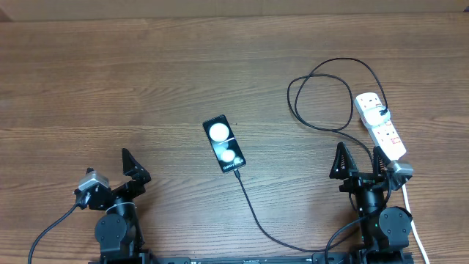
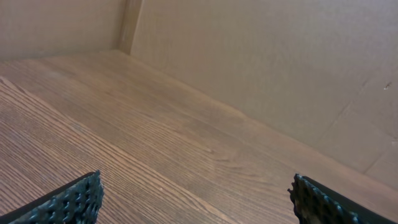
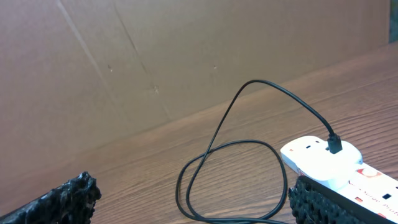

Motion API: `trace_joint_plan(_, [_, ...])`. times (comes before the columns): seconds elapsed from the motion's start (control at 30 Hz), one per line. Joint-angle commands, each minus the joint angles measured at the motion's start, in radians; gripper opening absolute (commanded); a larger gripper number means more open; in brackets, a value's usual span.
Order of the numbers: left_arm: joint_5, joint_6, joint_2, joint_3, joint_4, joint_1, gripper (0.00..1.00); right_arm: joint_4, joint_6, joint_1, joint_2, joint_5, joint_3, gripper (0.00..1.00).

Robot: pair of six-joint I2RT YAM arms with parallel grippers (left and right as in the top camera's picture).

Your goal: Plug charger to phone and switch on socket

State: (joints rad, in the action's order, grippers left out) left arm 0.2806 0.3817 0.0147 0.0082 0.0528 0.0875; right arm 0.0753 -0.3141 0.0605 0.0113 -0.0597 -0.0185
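Observation:
The black phone [image 1: 223,144] lies near the table's middle, face up, with two white light reflections. The thin black charger cable [image 1: 258,218] meets the phone's near end, runs toward the front, and loops [image 1: 319,99] at the right up to its small black plug [image 1: 383,113] seated in the white power strip [image 1: 381,126]. In the right wrist view the loop [image 3: 230,168], the plug [image 3: 334,145] and the strip [image 3: 323,163] show. My left gripper [image 1: 132,170] is open and empty at the front left. My right gripper [image 1: 360,163] is open and empty, just before the strip.
The strip's thick white cord [image 1: 412,220] runs along the right arm to the front edge. Cardboard walls [image 2: 261,68] stand behind the wooden table [image 1: 110,88]. The left wrist view shows only bare wood between its fingertips [image 2: 196,202].

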Motion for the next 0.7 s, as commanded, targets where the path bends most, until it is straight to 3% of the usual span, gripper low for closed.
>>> trace_joint_plan(0.0, [0.010, -0.023, -0.010, -0.003, -0.002, 0.008, 0.99, -0.003, 0.000, 0.000, -0.008, -0.015, 0.012, 1.00])
trace_joint_plan(0.67, [0.010, -0.023, -0.010, -0.003, -0.002, 0.008, 0.99, 0.001, 0.034, -0.018, -0.008, -0.006, 0.011, 1.00])
